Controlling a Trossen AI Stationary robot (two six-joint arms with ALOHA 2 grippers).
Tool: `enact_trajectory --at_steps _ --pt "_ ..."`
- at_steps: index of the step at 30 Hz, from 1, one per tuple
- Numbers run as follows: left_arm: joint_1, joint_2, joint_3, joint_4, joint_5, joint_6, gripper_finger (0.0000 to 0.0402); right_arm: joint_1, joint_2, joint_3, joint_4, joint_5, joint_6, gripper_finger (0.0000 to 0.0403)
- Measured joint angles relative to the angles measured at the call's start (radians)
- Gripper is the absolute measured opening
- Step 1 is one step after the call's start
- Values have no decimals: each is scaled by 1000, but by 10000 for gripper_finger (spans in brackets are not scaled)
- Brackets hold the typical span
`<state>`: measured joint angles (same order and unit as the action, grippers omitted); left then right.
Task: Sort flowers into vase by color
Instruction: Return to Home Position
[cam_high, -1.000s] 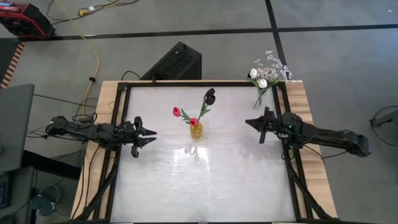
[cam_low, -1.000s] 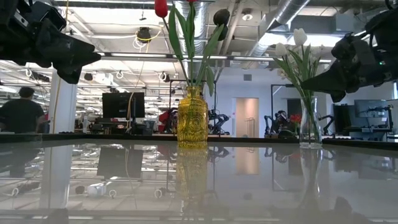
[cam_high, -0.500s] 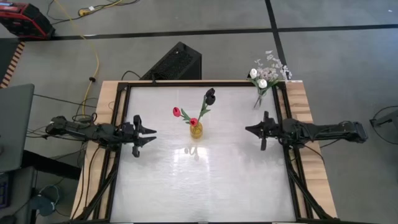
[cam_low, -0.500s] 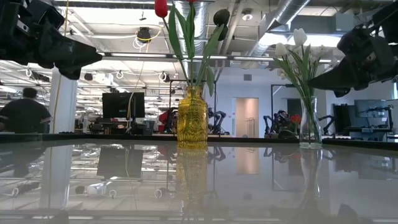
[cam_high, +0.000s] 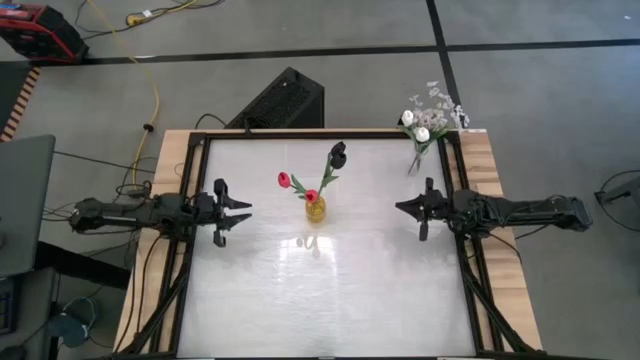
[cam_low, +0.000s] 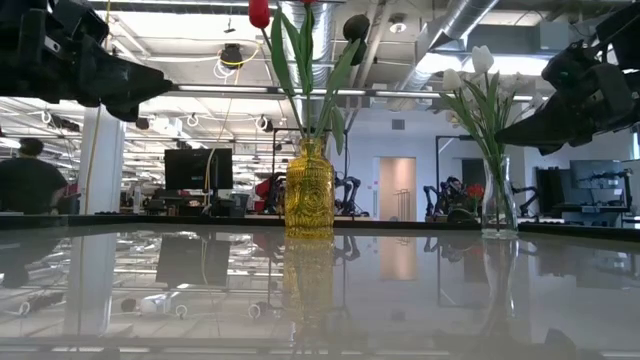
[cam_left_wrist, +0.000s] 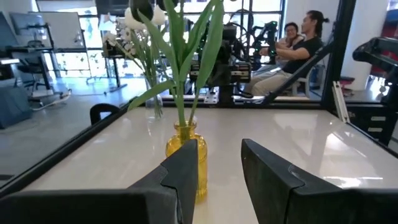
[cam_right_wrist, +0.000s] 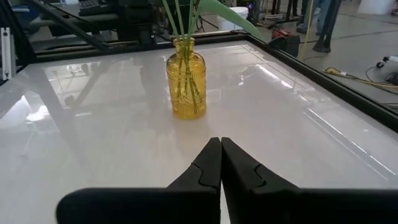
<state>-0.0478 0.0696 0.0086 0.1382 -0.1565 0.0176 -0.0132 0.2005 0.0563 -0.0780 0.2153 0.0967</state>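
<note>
- The right gripper (cam_high: 400, 207) is held over the right side of the table (cam_high: 330, 300) and is pointed toward the middle. Its fingers (cam_right_wrist: 208, 165) are pressed together, and nothing is gripped.
- The left gripper (cam_high: 242, 212) is held over the left side and is turned inward. Its fingers (cam_left_wrist: 186, 171) are set a little apart, with nothing between them.
- Between the two grippers, near the middle, the yellow vase (cam_high: 316, 210) is placed. Red buds (cam_high: 284, 180) and a dark bloom (cam_high: 338, 152) are carried in it.
- The white buds (cam_high: 415, 126) and the spray of tiny white blossoms (cam_high: 440, 100) are seen in the transparent vase (cam_low: 497, 205), at the far right corner of the table.
</note>
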Motion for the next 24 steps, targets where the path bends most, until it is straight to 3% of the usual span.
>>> enact_trajectory --at_steps 11,17,24 --pt "249 0 0 -84 230 -55 112 0 0 1 0 -8 2 29" --pt "279 2 0 -97 243 -105 112 0 0 1 -1 -8 8 39" --pt "279 2 0 -113 154 -153 112 -1 2 2 -6 -8 8 38"
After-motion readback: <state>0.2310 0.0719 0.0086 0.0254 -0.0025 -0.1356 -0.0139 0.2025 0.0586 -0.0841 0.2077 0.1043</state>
